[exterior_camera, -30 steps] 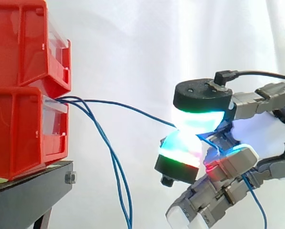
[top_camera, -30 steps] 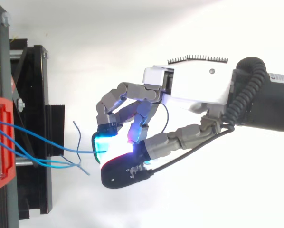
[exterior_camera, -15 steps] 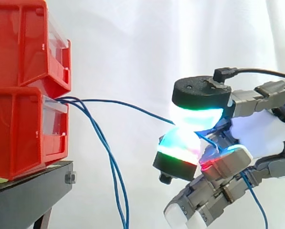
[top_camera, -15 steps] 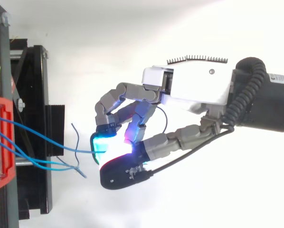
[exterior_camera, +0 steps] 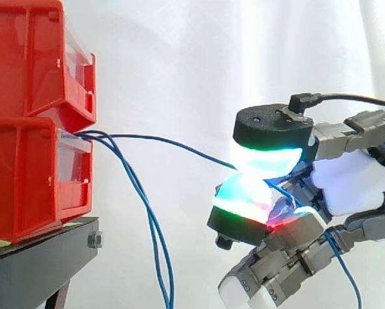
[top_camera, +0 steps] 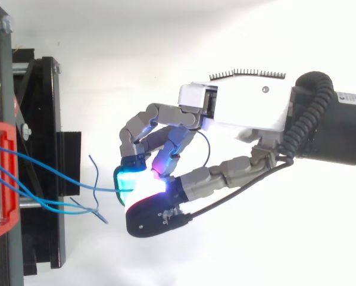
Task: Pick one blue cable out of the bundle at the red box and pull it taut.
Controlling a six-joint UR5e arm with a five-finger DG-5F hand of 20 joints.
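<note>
Blue cable (exterior_camera: 147,136) from the red box (exterior_camera: 25,174) sags slightly; the robot hand (top_camera: 243,110) pinches it between glowing pads.

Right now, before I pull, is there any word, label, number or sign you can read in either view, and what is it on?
No text can be read in either view.
On the arm's black wrist section: small pale marks, too small to read.
On the red bins, the black stand, the hand and the blue cable pinched in its fingers: no print seen.
</note>
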